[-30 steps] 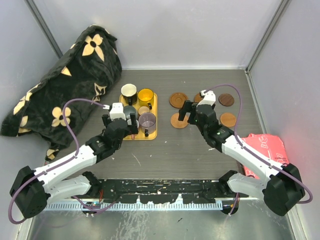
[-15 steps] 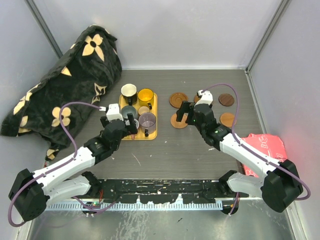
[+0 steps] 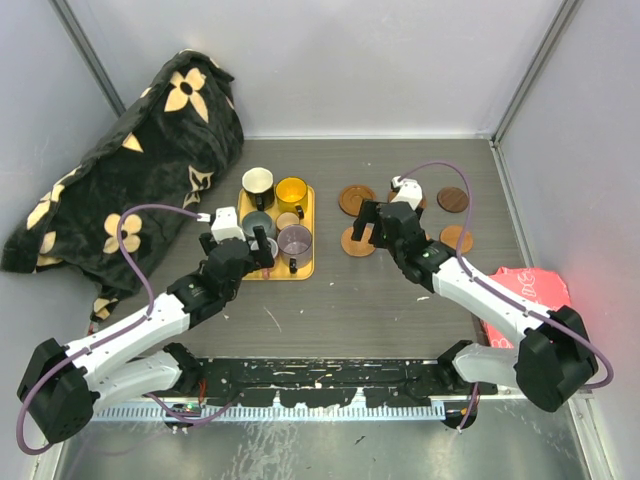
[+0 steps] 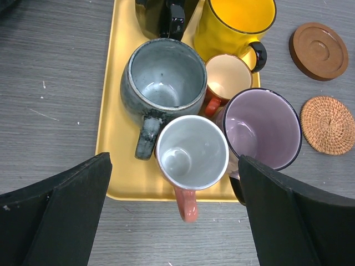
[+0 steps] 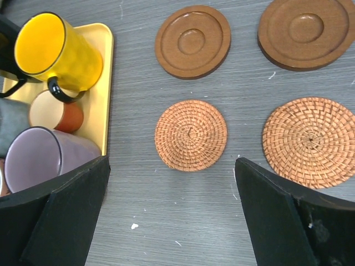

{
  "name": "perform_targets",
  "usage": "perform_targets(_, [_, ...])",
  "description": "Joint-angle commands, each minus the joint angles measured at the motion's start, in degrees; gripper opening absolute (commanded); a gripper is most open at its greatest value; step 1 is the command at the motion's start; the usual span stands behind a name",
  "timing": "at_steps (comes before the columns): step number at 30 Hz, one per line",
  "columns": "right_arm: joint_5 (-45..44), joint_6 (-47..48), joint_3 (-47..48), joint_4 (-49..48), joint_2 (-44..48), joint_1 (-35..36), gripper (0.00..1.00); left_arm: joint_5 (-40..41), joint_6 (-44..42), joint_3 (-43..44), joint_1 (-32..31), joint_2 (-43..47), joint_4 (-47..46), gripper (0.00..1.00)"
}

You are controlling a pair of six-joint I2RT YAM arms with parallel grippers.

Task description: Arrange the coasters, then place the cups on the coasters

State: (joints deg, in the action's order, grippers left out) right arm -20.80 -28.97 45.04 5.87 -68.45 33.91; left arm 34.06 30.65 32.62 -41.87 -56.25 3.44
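Note:
Several cups stand on a yellow tray (image 4: 116,111): grey (image 4: 164,80), yellow (image 4: 236,22), small copper-brown (image 4: 227,77), purple (image 4: 260,128), white inside with a pink handle (image 4: 191,152), and black (image 3: 258,182). My left gripper (image 4: 173,160) hangs open above the tray's near end, over the white cup. To the right, coasters lie on the table: some woven ones (image 5: 191,134) (image 5: 308,141) and some smooth brown ones (image 5: 192,41) (image 5: 305,33). My right gripper (image 5: 172,163) hovers open over the near edge of the left woven coaster, holding nothing.
A black blanket with cream flowers (image 3: 130,190) is heaped at the far left. A pink bag (image 3: 535,295) lies at the right edge. Grey walls close the back and both sides. Bare table (image 3: 330,300) lies between the tray, the coasters and the arm bases.
My right gripper has come down a little, over the left coasters. The left gripper has stayed in place above the tray. Both stay open.

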Motion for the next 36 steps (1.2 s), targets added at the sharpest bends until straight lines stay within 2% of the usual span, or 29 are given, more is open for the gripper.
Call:
perform_targets(1, [-2.86,-0.3,2.9,0.77,0.1,-0.01,1.0,1.31,-0.25,0.45,0.42,1.66,-1.16,0.98])
perform_targets(7, [-0.88,0.67,1.84,-1.07,0.63,0.0,1.0,3.54,0.64,0.99,0.57,0.85,-0.18,0.98])
perform_targets(12, [4.58,-0.01,2.54,-0.85,-1.01,1.07,1.0,6.09,3.18,1.3,2.02,0.73,2.47,0.98])
perform_targets(24, [-2.47,-2.13,7.93,1.0,-8.1,12.31,0.99,6.9,4.77,-0.53,3.36,3.88,2.58,0.98])
perform_targets(30, [-6.17,-5.0,10.54,2.71,-12.33,19.39,0.88,7.78,5.58,-0.25,3.5,4.15,3.69,0.98])
perform_targets(36, [-9.04,-7.25,14.18,3.96,-17.42,24.84,0.87,8.21,6.22,-1.11,3.63,5.53,3.6,0.98])
